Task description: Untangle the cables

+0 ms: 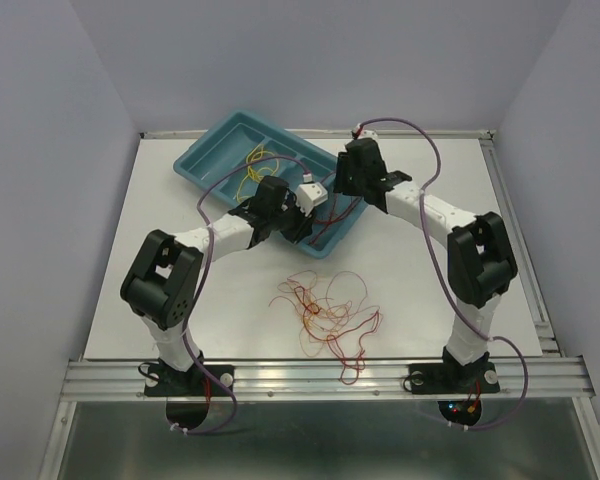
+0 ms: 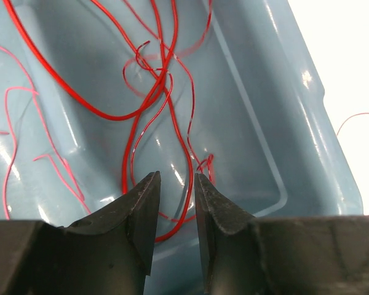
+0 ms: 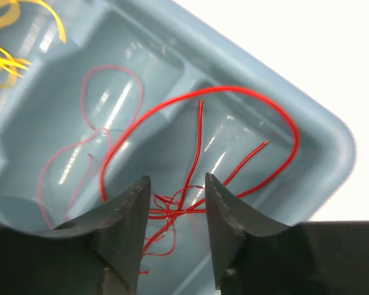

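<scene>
**Hard to make out.** From above, both arms' wrists cover their own fingertips and the tray compartment beneath them. In the left wrist view, one red strand runs down behind the finger gap, and contact cannot be judged. Strands there are cut off at the top and left edges.

**Left gripper** (image 2: 177, 184): fingers apart with a narrow gap, pinching nothing, low over the red cables (image 2: 162, 77) in the tray (image 2: 295, 123).

**Right gripper** (image 3: 178, 184): fingers spread, empty, above looped red cables (image 3: 200, 132) in the tray's corner compartment.

**Yellow cables** (image 1: 252, 172): bundled in a farther compartment.

**Loose tangle** (image 1: 325, 310): red and orange strands on the table (image 1: 180, 280), from just in front of the tray's near corner to the table's front edge between the arm bases.

**Purple leads** (image 1: 435, 160): these arc along both arms.
</scene>
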`<action>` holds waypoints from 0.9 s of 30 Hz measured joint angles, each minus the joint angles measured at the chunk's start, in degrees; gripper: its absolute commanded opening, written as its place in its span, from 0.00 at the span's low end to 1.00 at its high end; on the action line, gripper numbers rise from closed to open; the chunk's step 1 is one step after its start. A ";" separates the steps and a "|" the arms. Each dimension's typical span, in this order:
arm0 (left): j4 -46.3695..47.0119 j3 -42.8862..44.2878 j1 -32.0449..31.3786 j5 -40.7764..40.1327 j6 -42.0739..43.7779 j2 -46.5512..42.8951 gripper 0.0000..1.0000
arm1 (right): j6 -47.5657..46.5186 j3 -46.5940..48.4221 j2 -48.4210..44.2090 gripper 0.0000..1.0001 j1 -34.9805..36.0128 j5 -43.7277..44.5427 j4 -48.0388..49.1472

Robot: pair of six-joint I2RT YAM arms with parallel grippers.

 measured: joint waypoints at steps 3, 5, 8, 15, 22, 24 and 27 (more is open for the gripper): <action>0.15 -0.33 0.00 -0.66 0.04 -0.79 0.40 | -0.13 0.00 -4.70 0.67 0.00 1.16 -0.63; 0.31 -0.76 0.00 -1.07 0.09 -1.79 0.41 | -0.07 0.00 -7.69 0.72 0.00 1.77 -0.94; 0.52 -1.70 0.00 -1.86 0.24 -4.17 0.51 | -0.04 -0.02 -11.87 0.77 0.00 2.73 -1.46; 1.49 -7.13 0.02 -3.41 1.66 -15.45 0.79 | -0.02 -7.15 -21.92 0.76 0.00 -0.85 -2.60; -5.97 -9.11 -2.03 3.04 10.51 -28.22 0.79 | -2.54 -20.04 -28.83 0.75 3.39 -8.57 -4.96; -7.19 -11.98 -5.90 3.17 14.25 -30.77 0.76 | -2.89 -23.82 -30.71 0.75 4.72 -9.84 -5.51; -9.42 -16.92 -12.26 2.05 18.03 -31.67 0.75 | -3.02 -26.38 -33.14 0.75 5.29 -10.40 -6.14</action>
